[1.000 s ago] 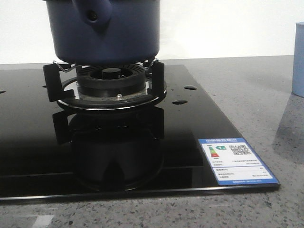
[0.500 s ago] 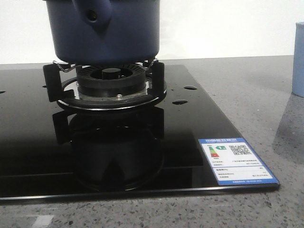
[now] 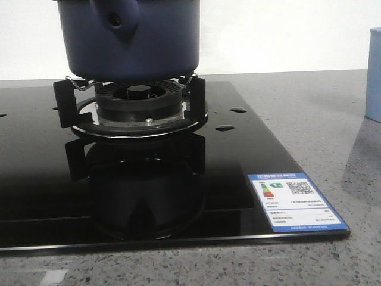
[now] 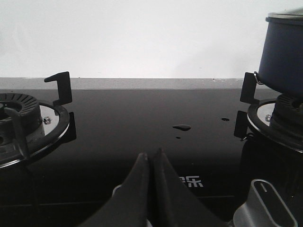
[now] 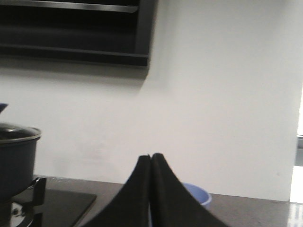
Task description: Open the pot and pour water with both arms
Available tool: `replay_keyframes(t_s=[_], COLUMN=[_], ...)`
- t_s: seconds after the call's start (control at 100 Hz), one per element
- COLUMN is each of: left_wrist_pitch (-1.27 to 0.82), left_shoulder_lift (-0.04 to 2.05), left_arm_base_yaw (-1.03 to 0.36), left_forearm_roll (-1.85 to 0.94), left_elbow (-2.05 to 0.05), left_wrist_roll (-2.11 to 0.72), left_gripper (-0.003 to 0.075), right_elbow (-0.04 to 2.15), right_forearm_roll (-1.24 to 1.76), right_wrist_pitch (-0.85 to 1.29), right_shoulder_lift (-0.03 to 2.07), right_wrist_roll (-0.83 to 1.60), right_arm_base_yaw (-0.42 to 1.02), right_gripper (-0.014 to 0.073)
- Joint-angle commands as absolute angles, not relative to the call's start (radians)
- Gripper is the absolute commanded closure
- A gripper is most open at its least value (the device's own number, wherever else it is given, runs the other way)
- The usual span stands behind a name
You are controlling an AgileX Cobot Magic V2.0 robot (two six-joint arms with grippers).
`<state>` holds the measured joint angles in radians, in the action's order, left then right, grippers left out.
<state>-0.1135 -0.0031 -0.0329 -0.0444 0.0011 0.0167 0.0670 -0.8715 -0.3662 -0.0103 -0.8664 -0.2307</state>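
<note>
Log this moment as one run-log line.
dark navy-blue matte pot: on burner, lidded | left gripper: shut, empty | right gripper: shut, empty

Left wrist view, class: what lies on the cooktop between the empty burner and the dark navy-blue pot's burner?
Bare glossy black glass cooktop with small water droplets; pot at its far side.

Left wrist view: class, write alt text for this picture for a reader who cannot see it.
The left gripper, its fingers closed together and holding nothing, points over a glossy black gas hob. The dark navy pot sits on one burner at the edge of the picture, an empty burner lies at the opposite edge, and a few water drops dot the glass between them.
</note>
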Motion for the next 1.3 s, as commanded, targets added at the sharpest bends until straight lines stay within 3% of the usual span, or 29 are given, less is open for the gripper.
replay_keyframes(t_s=[0.0,0.39,0.48,0.57,0.7,0.79,1.29], left_wrist_pitch=[-0.042,-0.042,-0.042,-0.042,-0.042,-0.042,-0.042], left_shoulder_lift=[-0.033,-0.033,-0.033,-0.033,-0.033,-0.033,-0.033], left_arm_base_yaw=[-0.033,-0.033,-0.033,-0.033,-0.033,-0.033,-0.033], left_forearm_roll=[-0.054,-0.054,-0.054,-0.054,-0.054,-0.054,-0.054], left_elbow=[0.010,0.010,0.010,0.010,0.010,0.010,0.010], left_wrist_roll=[0.025,0.025,0.025,0.025,0.025,0.025,0.025], left_gripper=[0.0741,0.0741,0.0741,0.0741,0.0741,0.0741,0.0741], right_elbow=[0.087,0.085,0.085,0.089,0.108,0.115,-0.035], right_forearm_roll=[-0.764,-0.825,-0.691,-0.426,-0.068,0.044,-0.066], right_wrist_pitch=[-0.367,-0.397,-0.329,-0.191,-0.047,0.000,0.053], right_shoulder_lift=[-0.021,-0.021,-0.021,-0.019,-0.019,-0.019,-0.027], right_wrist_roll=[-0.745,-0.778,-0.734,-0.571,-0.142,0.040,0.000], right_arm_base_yaw=[-0.228,-0.228,-0.211,-0.168,-0.082,-0.032,-0.012], right_gripper=[0.0664,0.0664,0.0664,0.0664,0.0664,0.0664,0.0664])
